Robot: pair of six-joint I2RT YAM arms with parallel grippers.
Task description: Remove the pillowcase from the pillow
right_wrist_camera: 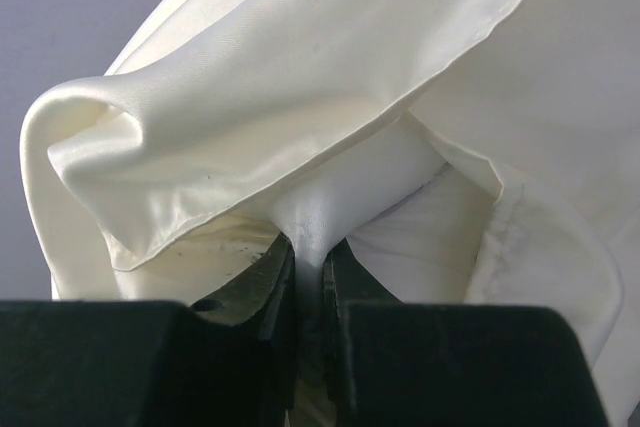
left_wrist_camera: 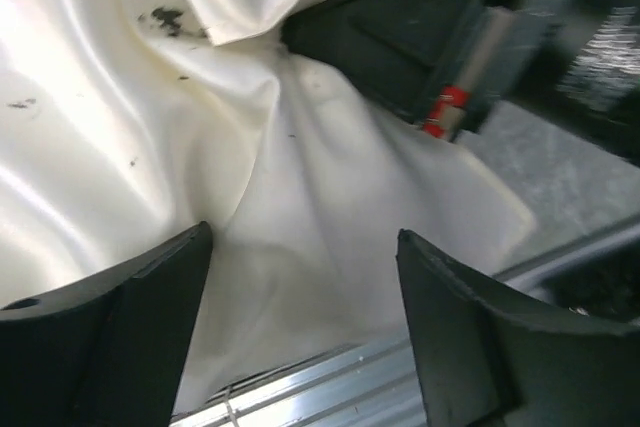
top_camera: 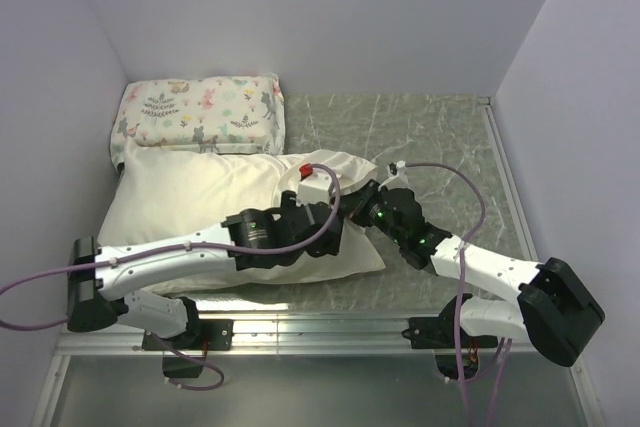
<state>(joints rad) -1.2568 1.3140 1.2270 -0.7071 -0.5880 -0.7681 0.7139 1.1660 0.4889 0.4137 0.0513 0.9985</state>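
Observation:
The cream pillowcase (top_camera: 190, 197) lies on the left half of the table with the pillow inside it, its open end to the right. In the right wrist view the satin hem of the pillowcase (right_wrist_camera: 280, 67) is folded back and a corner of the white pillow (right_wrist_camera: 350, 187) sticks out. My right gripper (right_wrist_camera: 310, 257) is shut on that corner; it sits at the open end in the top view (top_camera: 358, 209). My left gripper (left_wrist_camera: 305, 232) is open and empty, hovering just above the pillowcase (left_wrist_camera: 300, 197) beside the right gripper (left_wrist_camera: 400, 47), near the front edge (top_camera: 330, 222).
A smaller floral-and-animal printed pillow (top_camera: 200, 112) lies against the back left corner. Walls close in the back and both sides. A metal rail (top_camera: 300, 327) runs along the near edge. The marbled tabletop (top_camera: 430, 137) shows at the right.

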